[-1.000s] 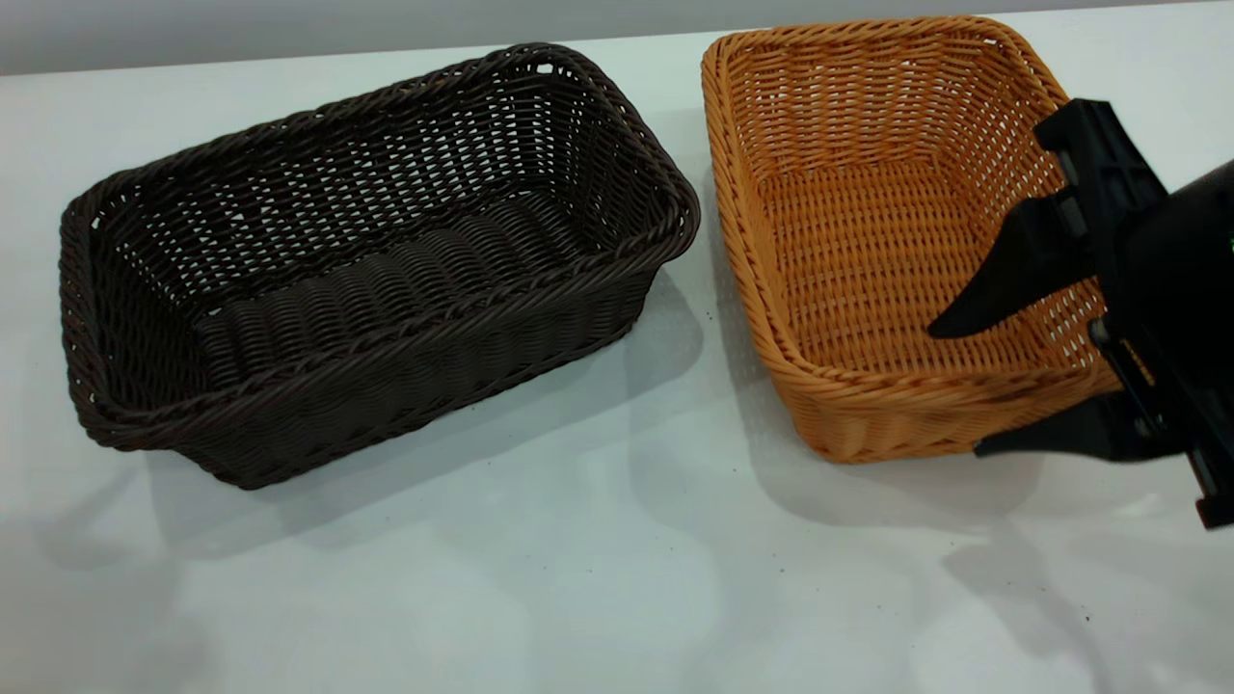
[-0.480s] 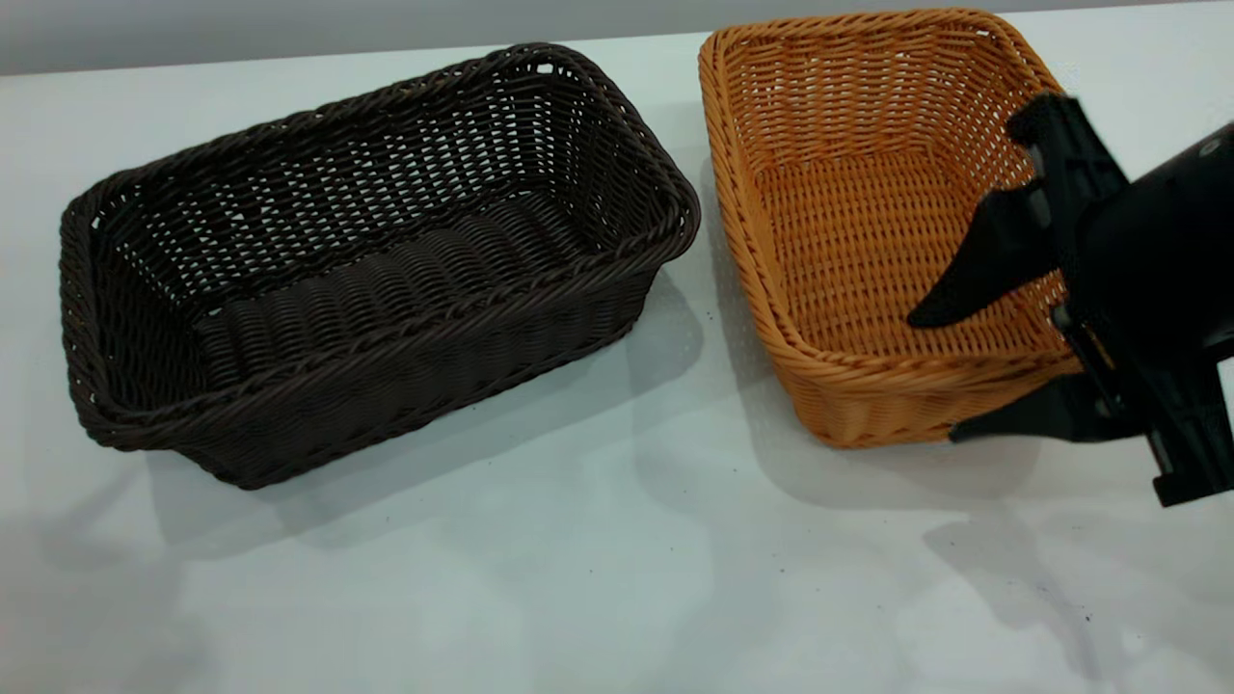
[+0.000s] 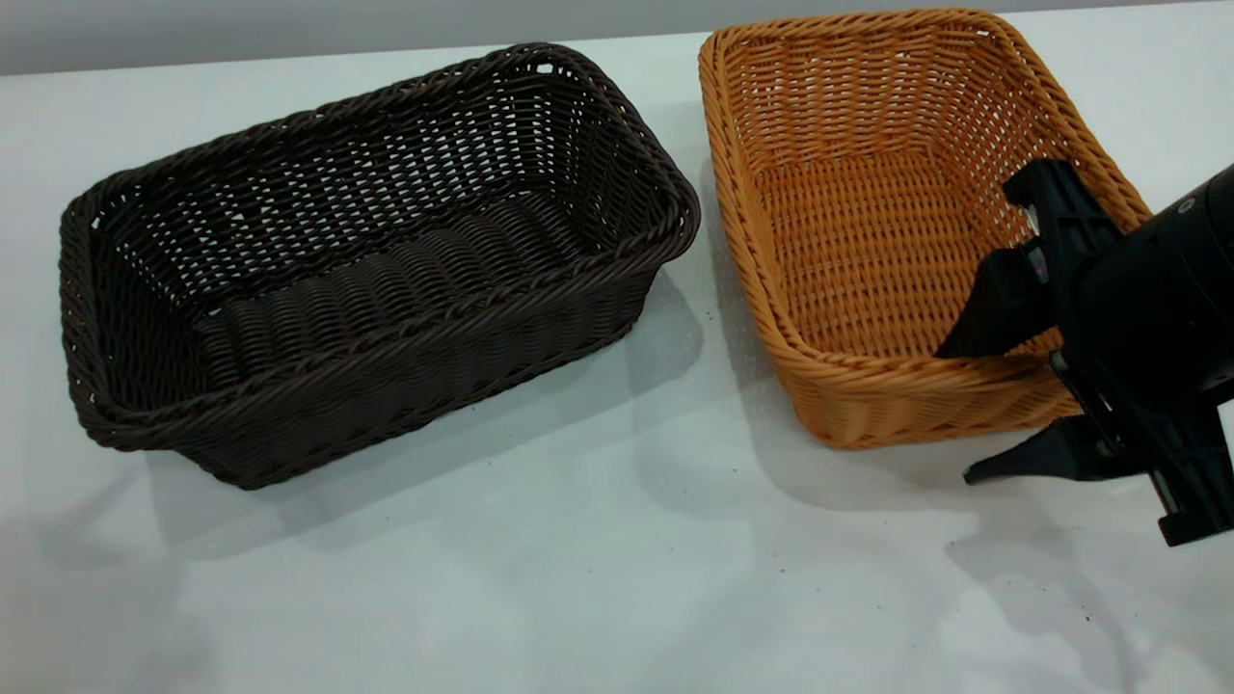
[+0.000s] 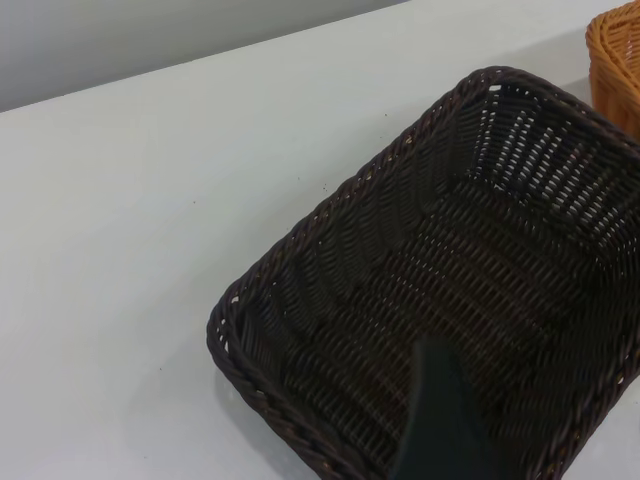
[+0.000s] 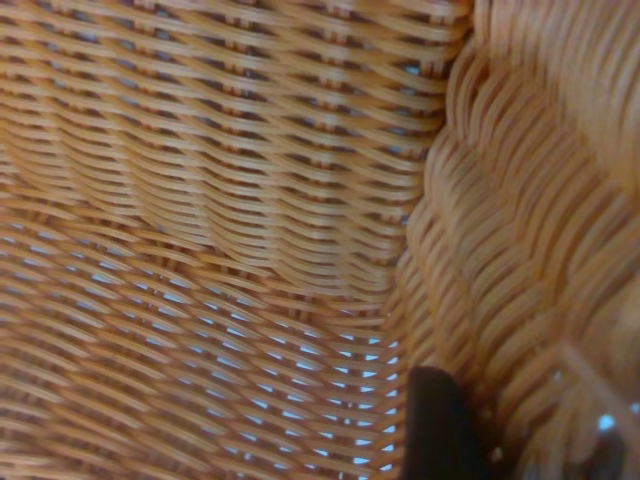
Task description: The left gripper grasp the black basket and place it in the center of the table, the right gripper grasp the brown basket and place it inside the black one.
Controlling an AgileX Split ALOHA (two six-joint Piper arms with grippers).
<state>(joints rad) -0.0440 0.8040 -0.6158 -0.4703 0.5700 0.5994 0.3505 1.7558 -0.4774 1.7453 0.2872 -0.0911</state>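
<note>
The black basket (image 3: pixel 376 260) stands on the left half of the white table (image 3: pixel 598 578); it also fills the lower right of the left wrist view (image 4: pixel 470 290). The brown basket (image 3: pixel 897 222) stands to its right, a narrow gap between them. My right gripper (image 3: pixel 954 416) is open and astride the brown basket's near wall by its right corner: one finger (image 3: pixel 993 308) is inside, the other (image 3: pixel 1051 453) outside just above the table. The right wrist view shows the braided rim (image 5: pixel 500 250) beside one finger (image 5: pixel 440 430). Of my left gripper only one dark finger (image 4: pixel 440 420) shows, above the black basket.
Bare table lies in front of both baskets and at the far left. The table's back edge (image 3: pixel 289 58) runs just behind the baskets. A few dark specks dot the surface.
My right gripper has dropped lower and come toward the near side, so its fingers now straddle the brown basket's near wall. The brown basket shifted slightly. The black basket has not moved.
</note>
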